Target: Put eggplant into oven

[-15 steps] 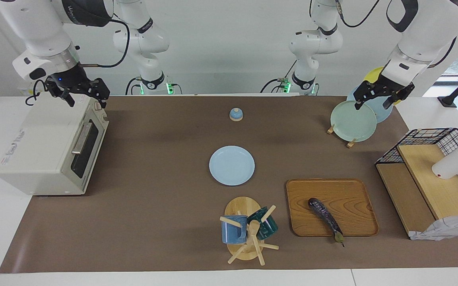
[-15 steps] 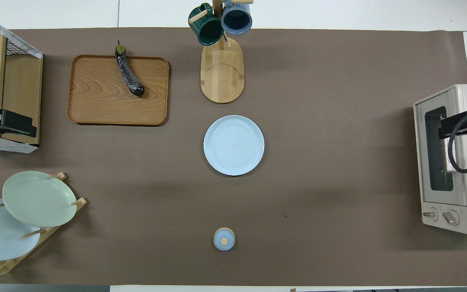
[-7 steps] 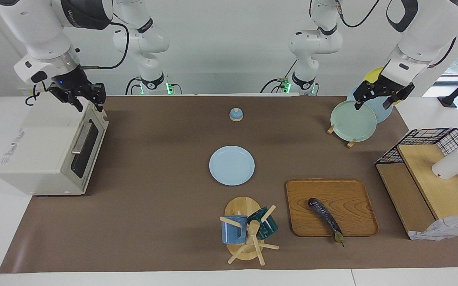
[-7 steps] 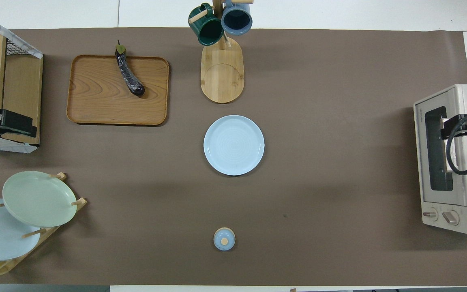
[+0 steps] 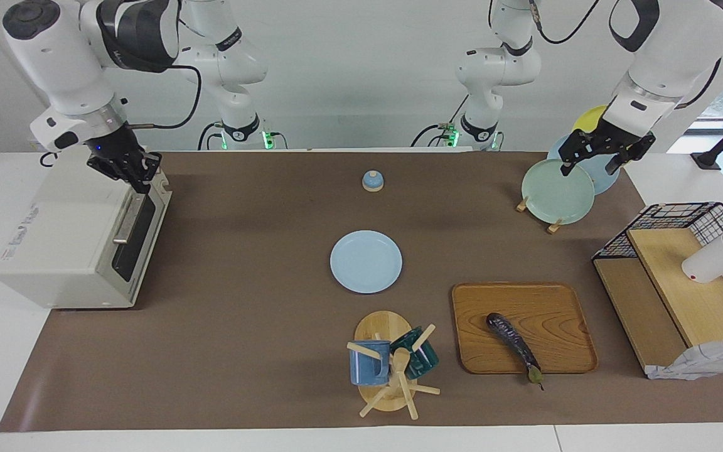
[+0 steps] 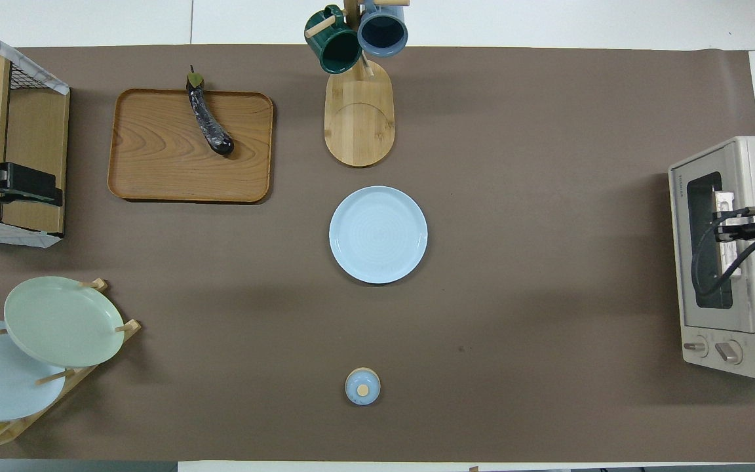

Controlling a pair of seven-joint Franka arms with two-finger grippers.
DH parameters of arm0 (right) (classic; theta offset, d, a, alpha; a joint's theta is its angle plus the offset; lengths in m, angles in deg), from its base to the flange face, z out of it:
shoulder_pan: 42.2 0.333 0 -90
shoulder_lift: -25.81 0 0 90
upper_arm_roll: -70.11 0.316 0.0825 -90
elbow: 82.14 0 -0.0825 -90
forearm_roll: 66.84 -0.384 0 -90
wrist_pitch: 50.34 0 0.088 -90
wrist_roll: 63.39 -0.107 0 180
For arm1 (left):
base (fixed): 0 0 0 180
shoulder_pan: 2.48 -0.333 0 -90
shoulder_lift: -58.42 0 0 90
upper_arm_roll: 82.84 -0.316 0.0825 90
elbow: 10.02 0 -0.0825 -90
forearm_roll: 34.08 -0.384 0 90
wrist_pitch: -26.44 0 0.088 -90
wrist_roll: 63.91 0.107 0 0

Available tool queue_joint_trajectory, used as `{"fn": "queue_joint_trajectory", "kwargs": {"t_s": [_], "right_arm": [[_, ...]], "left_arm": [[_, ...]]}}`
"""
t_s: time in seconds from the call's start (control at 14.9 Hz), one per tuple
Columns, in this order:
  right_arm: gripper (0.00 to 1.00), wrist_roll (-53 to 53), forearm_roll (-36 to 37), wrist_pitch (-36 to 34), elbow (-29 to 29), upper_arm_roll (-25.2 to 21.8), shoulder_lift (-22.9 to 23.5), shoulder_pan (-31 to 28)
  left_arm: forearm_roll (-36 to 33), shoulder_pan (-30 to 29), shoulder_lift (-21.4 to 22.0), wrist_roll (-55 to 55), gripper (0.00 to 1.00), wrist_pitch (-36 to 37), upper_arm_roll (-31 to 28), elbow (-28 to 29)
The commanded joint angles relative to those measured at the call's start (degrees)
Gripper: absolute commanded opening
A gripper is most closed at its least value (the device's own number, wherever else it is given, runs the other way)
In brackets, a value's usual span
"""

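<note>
The eggplant (image 5: 514, 347) lies slantwise on the wooden tray (image 5: 556, 307), its green stem tip reaching over the tray's rim farthest from the robots, its rounded end near the tray's middle. The tray rests on the brown tabletop (image 5: 261, 295) toward the left arm's end, with the mug tree (image 5: 388, 370) beside it and, nearer the robots than the mug tree, the pale blue plate (image 5: 366, 261) at mid-tabletop. The toaster oven (image 5: 79, 235) stands at the right arm's end of the tabletop, well apart from the tray; its glass door (image 5: 135, 233) is closed, the silver bar handle (image 5: 125, 221) along its upper edge. The right pincer (image 5: 134, 174) is at the oven's upper front edge, at the middle of the handle; in the overhead view it covers the handle's middle portion (image 6: 728, 221). Whether it touches the handle cannot be told, but its fingers are together. The left pincer (image 5: 594, 160) hangs high over the wire-and-wood shelf, with its fingers spread apart and nothing between them; this arm waits. A small blue lidded jar (image 5: 372, 181) stands nearer the robots than the pale blue plate. A wire-and-wood shelf (image 5: 675, 295) stands beside the tray at the left arm's end.
</note>
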Motion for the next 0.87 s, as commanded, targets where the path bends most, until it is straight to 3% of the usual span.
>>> {"fn": "queue_joint_trajectory", "kwargs": {"t_s": [0.0,0.13,0.34,0.6,0.81], "right_arm": [[0.00,-2.28,2.31,2.49,2.27,0.60,0.18,-2.01],[0.00,-2.28,4.23,3.11,2.45,0.69,1.06,-2.37],[0.00,-2.28,5.83,4.25,3.32,0.69,1.42,-2.45],[0.00,-1.15,5.92,8.12,6.22,0.69,1.59,-3.50],[0.00,-1.31,5.92,9.00,6.75,0.78,2.29,-3.33]], "left_arm": [[0.96,1.03,-3.91,-6.14,1.00,-2.84,-0.04,-1.17],[1.06,1.90,-10.05,-8.36,1.00,-3.82,-0.04,-4.50],[1.32,2.35,-22.35,-12.49,1.00,-3.64,-0.12,-16.52],[2.20,2.35,-30.55,-16.61,1.00,-9.86,-0.13,-19.54],[2.29,5.06,-36.70,-25.56,1.00,-14.78,-0.48,-21.83]]}}
